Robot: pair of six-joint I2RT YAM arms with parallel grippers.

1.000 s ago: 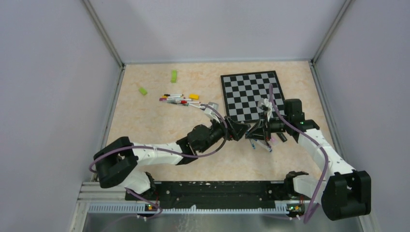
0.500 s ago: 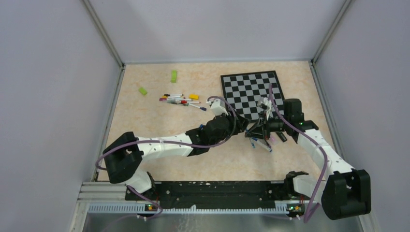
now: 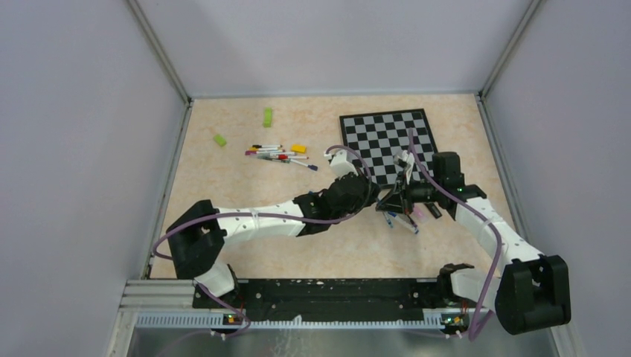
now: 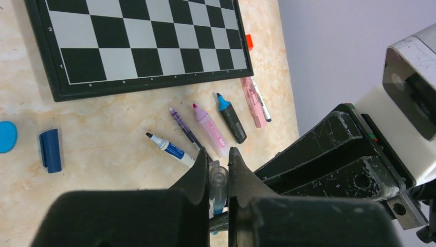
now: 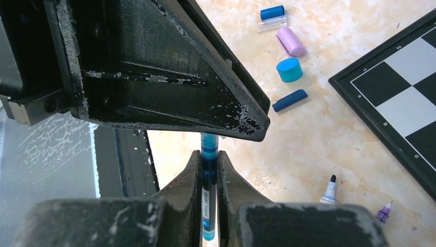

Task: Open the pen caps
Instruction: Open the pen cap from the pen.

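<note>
My right end effector [image 5: 208, 159] clamped on a blue pen [image 5: 209, 144], my left end effector [image 4: 218, 157] pinching its clear cap [image 4: 218, 180] (uncapped pens [image 4: 208, 128] below)

Both arms reach to the middle of the bench [image 3: 245, 201]. The left gripper [image 3: 374, 198] and right gripper [image 3: 392, 199] meet tip to tip just off the near edge of the chessboard [image 3: 387, 141], which lies toward the far right corner. Loose pens [image 3: 400, 221] lie just nearside of the grippers. A pen cluster [image 3: 277, 155] lies toward the left edge, a yellow block [image 3: 298, 148] beside it. Two green blocks [image 3: 267, 117] lie nearer the far left corner.
</note>
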